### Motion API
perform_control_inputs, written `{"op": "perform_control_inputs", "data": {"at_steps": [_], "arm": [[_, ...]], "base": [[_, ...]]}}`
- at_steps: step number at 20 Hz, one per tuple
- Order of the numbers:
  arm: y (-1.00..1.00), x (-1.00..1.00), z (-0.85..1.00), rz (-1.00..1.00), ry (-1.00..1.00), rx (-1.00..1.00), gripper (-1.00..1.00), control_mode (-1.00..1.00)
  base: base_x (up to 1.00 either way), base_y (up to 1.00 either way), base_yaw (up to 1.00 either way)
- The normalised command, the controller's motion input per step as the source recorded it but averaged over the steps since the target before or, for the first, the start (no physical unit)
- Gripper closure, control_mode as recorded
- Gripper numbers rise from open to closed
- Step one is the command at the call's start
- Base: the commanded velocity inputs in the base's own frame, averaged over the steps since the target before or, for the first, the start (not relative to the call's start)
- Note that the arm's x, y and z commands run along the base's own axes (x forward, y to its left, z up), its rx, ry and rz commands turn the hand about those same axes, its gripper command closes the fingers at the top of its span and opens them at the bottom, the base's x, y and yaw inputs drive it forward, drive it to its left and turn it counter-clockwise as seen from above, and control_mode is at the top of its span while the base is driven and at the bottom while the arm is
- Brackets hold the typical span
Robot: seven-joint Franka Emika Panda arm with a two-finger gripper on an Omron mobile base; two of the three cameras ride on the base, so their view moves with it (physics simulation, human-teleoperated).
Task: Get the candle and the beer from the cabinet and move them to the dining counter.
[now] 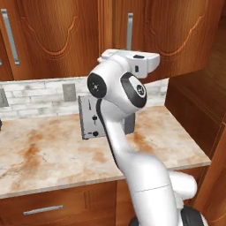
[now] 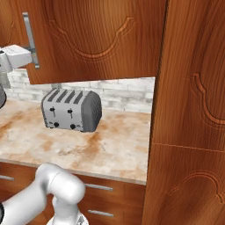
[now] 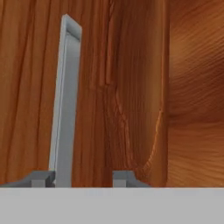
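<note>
The cabinet is a reddish-brown upper wall unit, and its carved doors are closed. The candle and the beer are hidden. My white hand is raised against the door at the foot of a vertical silver handle. In the hand view my gripper is open. The silver handle stands between the two fingertips, close to the left one and apart from the right one. The hand also shows at the left edge of the right base view, beside the handle.
A grey toaster stands on the marble counter below the cabinet, in front of a white brick backsplash. A tall wooden panel walls off the right side. Another door handle is at far left. Drawers sit under the counter.
</note>
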Motion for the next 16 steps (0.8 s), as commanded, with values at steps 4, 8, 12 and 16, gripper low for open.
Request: {"op": "perform_control_inputs", "data": {"at_steps": [4, 8, 12, 16], "arm": [[-0.85, -0.95, 0.08, -0.16, 0.04, 0.0, 1.0, -1.0], [-0.88, -0.98, 0.06, -0.15, 0.04, 0.0, 1.0, -1.0], [-0.81, -0.88, 0.07, -0.14, 0.05, 0.0, 1.0, -1.0], [-0.19, -0.75, 0.01, -0.06, 0.03, -0.03, 1.0, -1.0]], "base": [[0.0, 0.0, 0.0], [0.0, 0.0, 0.0], [0.0, 0.0, 0.0], [0.0, 0.0, 0.0]]}}
